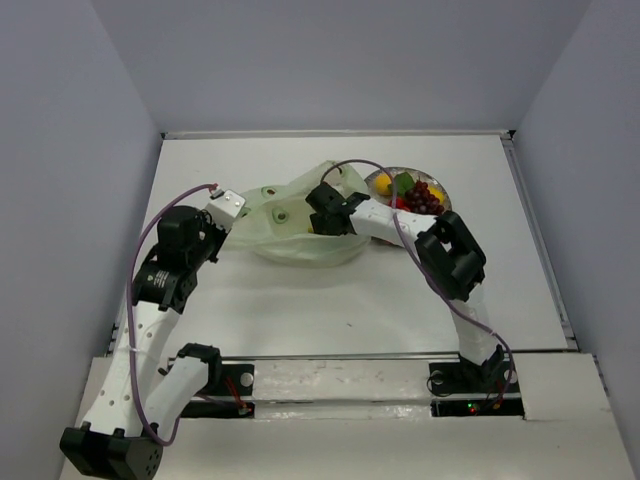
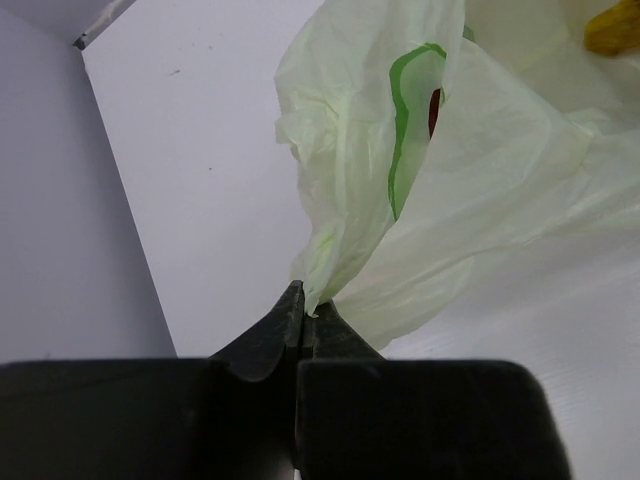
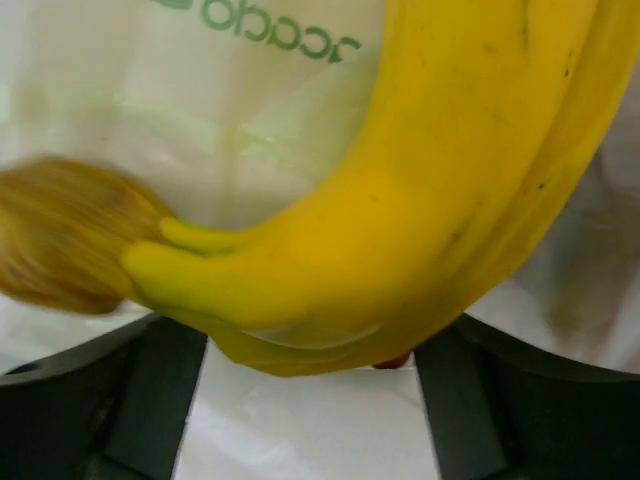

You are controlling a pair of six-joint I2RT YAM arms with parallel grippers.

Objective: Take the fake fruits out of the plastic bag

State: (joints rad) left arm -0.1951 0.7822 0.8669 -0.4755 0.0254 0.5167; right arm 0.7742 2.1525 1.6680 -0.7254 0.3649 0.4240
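Observation:
The plastic bag lies crumpled mid-table, pale yellow-green and translucent. My left gripper is shut on a pinch of its left edge, seen clearly in the left wrist view, where the plastic bag hangs in folds. My right gripper reaches into the bag's mouth. In the right wrist view its jaws stand wide apart with a yellow banana bunch lying across just in front of them, hiding the tips. A red fruit peeks from under it.
A round grey plate stands right of the bag, holding a yellow fruit, a green one, purple grapes and a red piece. White walls enclose the table on three sides.

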